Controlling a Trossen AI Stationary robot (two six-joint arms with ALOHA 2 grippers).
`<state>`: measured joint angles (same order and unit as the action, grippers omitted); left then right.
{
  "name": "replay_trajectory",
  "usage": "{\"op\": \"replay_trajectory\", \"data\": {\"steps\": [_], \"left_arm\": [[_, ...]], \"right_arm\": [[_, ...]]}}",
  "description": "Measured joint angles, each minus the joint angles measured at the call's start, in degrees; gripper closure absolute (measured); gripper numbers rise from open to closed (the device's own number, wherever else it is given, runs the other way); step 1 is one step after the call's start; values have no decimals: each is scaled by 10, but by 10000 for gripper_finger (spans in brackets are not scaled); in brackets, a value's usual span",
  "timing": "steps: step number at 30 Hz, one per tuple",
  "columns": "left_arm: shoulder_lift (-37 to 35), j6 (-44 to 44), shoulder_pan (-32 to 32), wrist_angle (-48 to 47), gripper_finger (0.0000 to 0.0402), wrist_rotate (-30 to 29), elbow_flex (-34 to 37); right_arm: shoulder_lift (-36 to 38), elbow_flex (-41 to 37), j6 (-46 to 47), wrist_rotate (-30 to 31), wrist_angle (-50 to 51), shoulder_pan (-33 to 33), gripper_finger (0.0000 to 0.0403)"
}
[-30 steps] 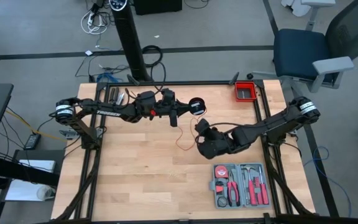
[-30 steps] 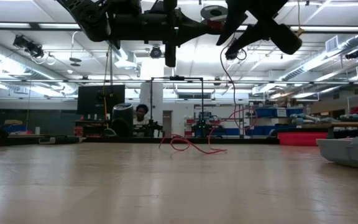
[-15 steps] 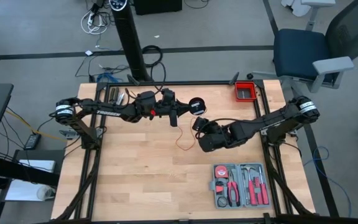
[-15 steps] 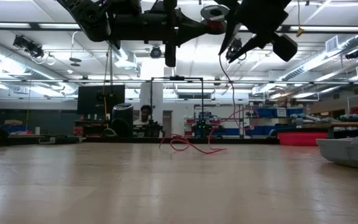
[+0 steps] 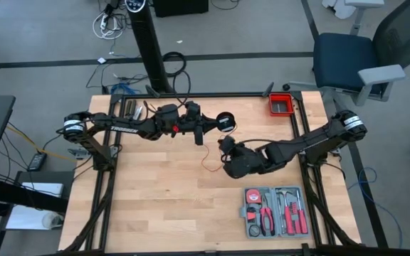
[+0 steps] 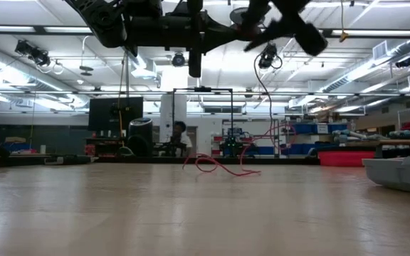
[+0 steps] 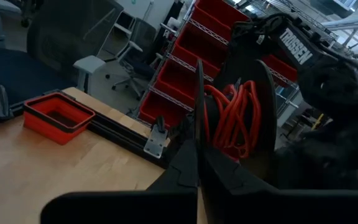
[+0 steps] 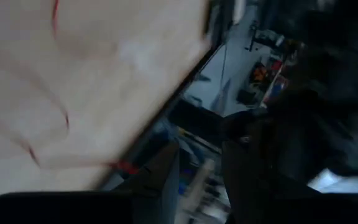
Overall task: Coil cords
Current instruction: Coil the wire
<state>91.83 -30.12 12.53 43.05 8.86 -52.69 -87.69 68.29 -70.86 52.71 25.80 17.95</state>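
**Pincers Hung Over a Pale Wooden Desk, Red Cord on the Spool**

The left pincer [image 5: 200, 135] hung above the far middle of the desk, its fingers pressed together on the rim of a dark, round spool [image 5: 223, 121]. In the left wrist view the two thin black discs of that spool [image 7: 229, 118] stood upright with glossy loops of the red cord [image 7: 235, 115] wound between them. The right pincer [image 5: 226, 148] was raised near the desk's centre, just beside the spool, with its fingers apart and nothing seen between them.

The desk [image 5: 162, 206] was a smooth, light butcher-block top of jointed planks inside a black metal frame. A loose length of the cord [image 5: 211, 161] trailed thread-thin across the bare wood below the left pincer; from table height it showed as a few low red curls [image 6: 216, 165] lying on the surface. A shallow red bin [image 5: 281, 105], square and soft-edged, sat on the far right corner. A grey moulded tool case [image 5: 275, 211] lay open at the near right, holding red-handled tools.

Around the desk was grey floor marked with dark tape lines, a blue upholstered chair [image 5: 344, 60] on the right, and a black post [image 5: 148, 43] behind. The low view showed a wide workshop with bright ceiling strip lights, shelving, and a person [image 6: 179, 135] seated far back.
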Motion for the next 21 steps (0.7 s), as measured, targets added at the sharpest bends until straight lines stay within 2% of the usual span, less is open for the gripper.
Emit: {"op": "replay_trajectory", "data": {"steps": [6,9,17,21], "left_arm": [[0,39,0,-17,396,0,0],[0,74,0,-22,396,0,0],[0,76,0,-23,396,0,0],[0,84,0,-23,396,0,0]], "right_arm": [[46,20,249,-94,-7,2,289],[84,21,345,-147,-7,-11,289],[159,21,531,-196,17,-57,289],[173,21,588,-232,28,-79,289]]}}
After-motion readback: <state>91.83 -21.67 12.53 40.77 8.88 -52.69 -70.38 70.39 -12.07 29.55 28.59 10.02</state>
